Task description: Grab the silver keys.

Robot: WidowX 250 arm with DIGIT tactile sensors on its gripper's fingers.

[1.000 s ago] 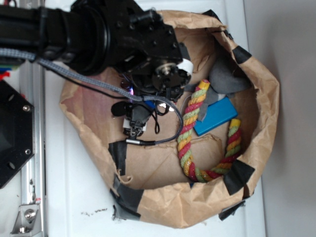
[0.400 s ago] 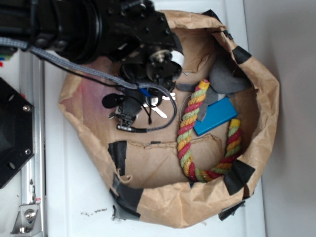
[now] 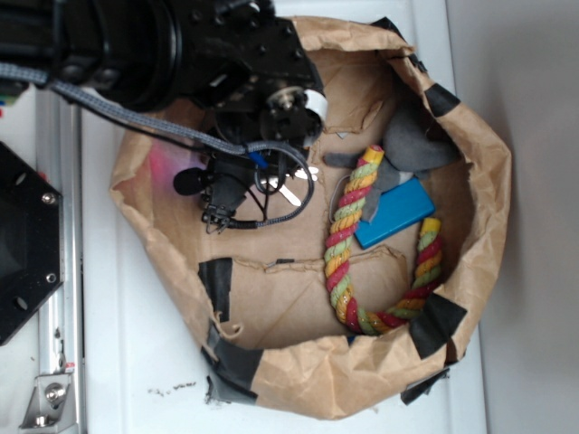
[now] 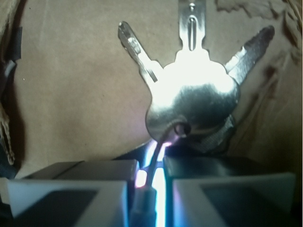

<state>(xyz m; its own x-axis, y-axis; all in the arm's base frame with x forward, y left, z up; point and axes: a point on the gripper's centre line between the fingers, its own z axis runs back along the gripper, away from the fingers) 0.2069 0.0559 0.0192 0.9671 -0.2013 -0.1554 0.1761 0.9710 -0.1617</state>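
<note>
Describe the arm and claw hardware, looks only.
Black arm with round joint housings and visible screws. A grey braided cable runs along it and loops near the black claw. In the wrist view the fingers are pale blocks with dark inner faces.

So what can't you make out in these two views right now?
- Exterior: the keys are mostly hidden under the arm and cable; only a bit of blade shows.
- Exterior: the gripper is partly covered by the cable.
- Wrist: glare washes out the key heads.
- Wrist: the gripper is cut off by the bottom edge; the wire runs into its narrow gap, grip unclear.
</note>
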